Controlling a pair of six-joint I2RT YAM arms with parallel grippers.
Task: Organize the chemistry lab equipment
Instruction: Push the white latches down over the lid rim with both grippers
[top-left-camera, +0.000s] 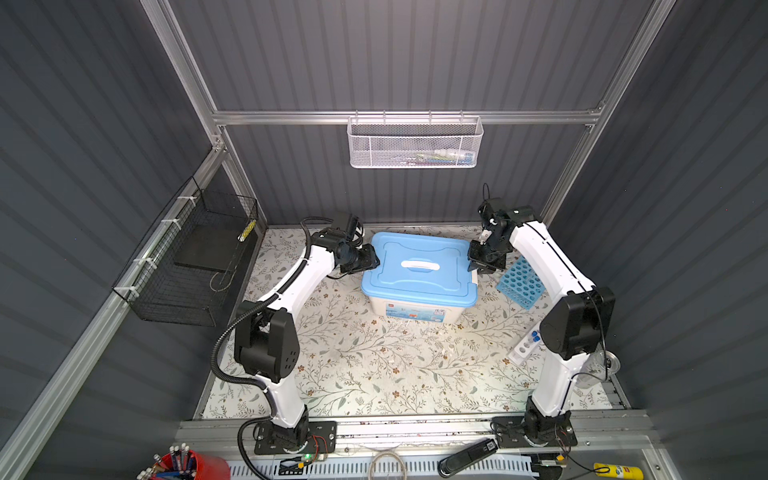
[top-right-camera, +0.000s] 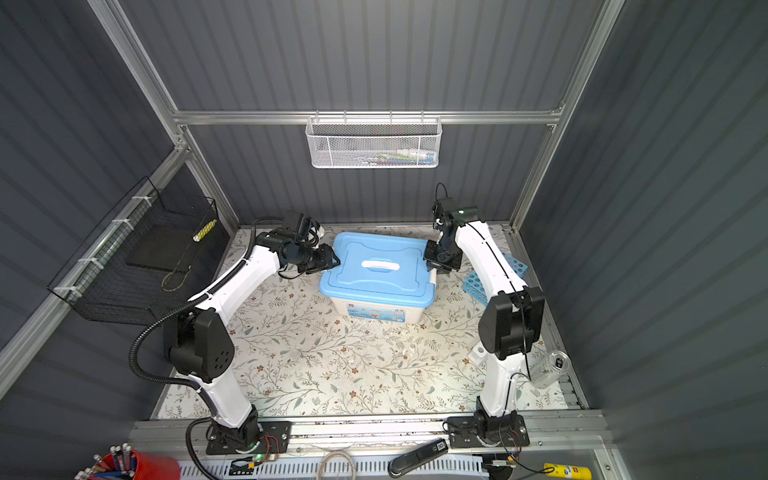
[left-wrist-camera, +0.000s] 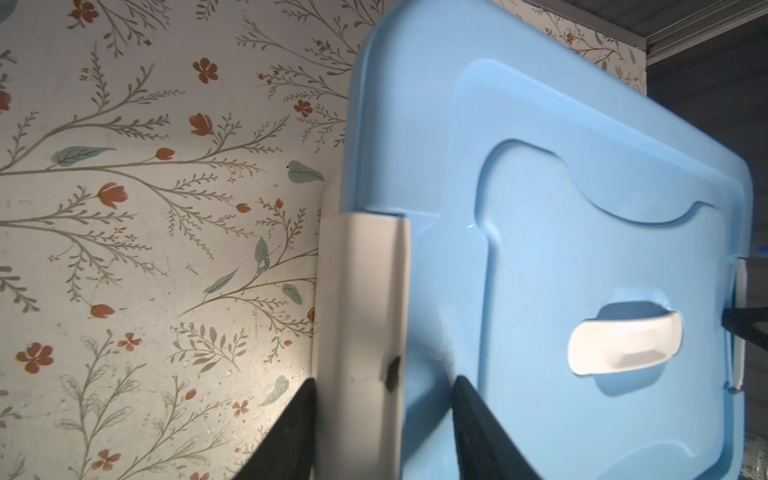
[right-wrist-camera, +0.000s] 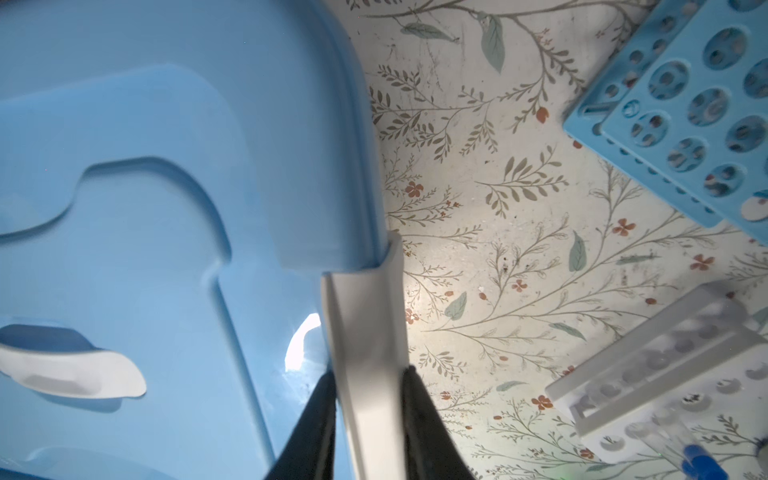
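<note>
White tube rack (top-left-camera: 523, 350): long axis diagonal, near-left to far-right.

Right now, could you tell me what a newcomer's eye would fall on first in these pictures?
The big tub with a sky-blue lid at the back middle of the floral table dominates. The left tool straddles the left latch with a gap on one side, while the right tool pinches the right latch. The sky-blue rack sits just right of the tub.
</note>
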